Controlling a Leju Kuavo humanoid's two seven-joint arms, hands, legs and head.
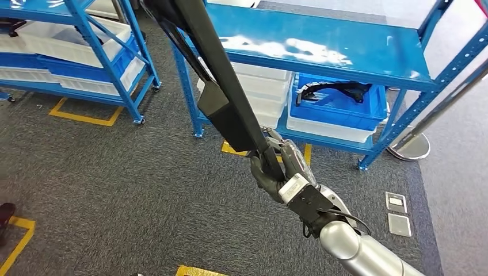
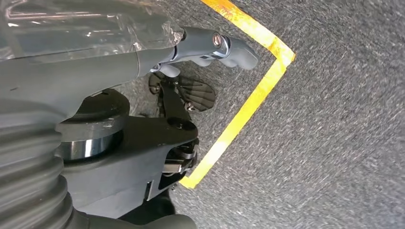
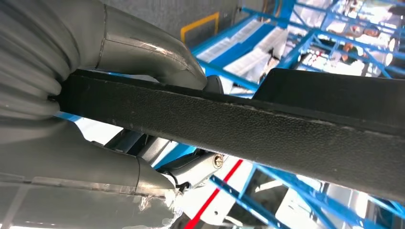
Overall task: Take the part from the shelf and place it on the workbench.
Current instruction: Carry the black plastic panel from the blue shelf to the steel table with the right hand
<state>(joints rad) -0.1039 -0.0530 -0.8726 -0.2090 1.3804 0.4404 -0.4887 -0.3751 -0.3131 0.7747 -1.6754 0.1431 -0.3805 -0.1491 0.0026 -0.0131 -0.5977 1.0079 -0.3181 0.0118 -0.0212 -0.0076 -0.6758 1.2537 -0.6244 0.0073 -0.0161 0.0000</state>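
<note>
Your right hand (image 1: 275,168), mid-frame, grips a long black part (image 1: 213,63) before the blue shelf (image 1: 322,49); your left hand's (image 2: 210,47) fingers look parted, holding nothing.

Warehouse: blue shelving (image 1: 322,49), stacked bins (image 1: 336,106)

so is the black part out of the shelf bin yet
Out. The right hand grips the long black part in the air, in front of the blue shelf.

Open carpet (image 1: 115,190) left of robot hand (image 1: 282,169), blue shelf (image 1: 322,52) ahead
</note>
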